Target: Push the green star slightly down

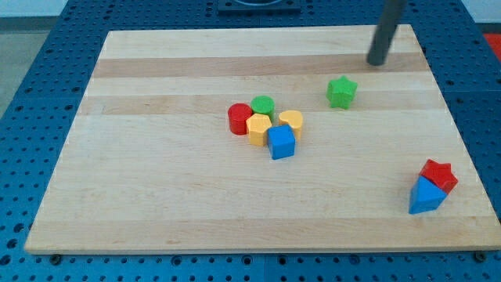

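We record the small green star-shaped block [342,91] resting flat on the pale wooden board [156,196], in the board's upper right quarter, standing alone and well apart from every other piece. Our dark straight rod ends at my tip [378,63], which sits above and to the view's right of the star, near it but not touching. There are no jaws to open or close; the rod carries nothing and holds nothing.

The governing relation: the star lies down and to the view's left of the tip. We judge that a downward push needs the tip directly above the star first, so a short shift toward the view's left appears necessary; a straight descent from here would likely pass the star on its right side.

Below and left of the star sits a tight cluster: red cylinder [239,119], green round block [263,105], two yellow blocks [259,128] and a blue cube [281,142], clear of a slight push
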Robot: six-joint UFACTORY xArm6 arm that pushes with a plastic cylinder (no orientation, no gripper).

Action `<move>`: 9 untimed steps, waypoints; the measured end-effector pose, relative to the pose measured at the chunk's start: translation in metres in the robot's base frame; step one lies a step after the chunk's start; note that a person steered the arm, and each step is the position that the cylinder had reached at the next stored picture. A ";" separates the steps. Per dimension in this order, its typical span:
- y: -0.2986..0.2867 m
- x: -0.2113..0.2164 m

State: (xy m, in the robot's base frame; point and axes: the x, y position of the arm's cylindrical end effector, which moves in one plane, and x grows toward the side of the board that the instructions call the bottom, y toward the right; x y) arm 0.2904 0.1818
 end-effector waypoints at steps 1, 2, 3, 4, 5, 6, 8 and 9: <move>-0.028 0.015; -0.033 0.037; -0.033 0.065; -0.038 0.073; -0.058 0.051; -0.096 0.050; -0.040 0.078; -0.021 0.081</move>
State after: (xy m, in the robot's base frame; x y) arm 0.3712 0.1609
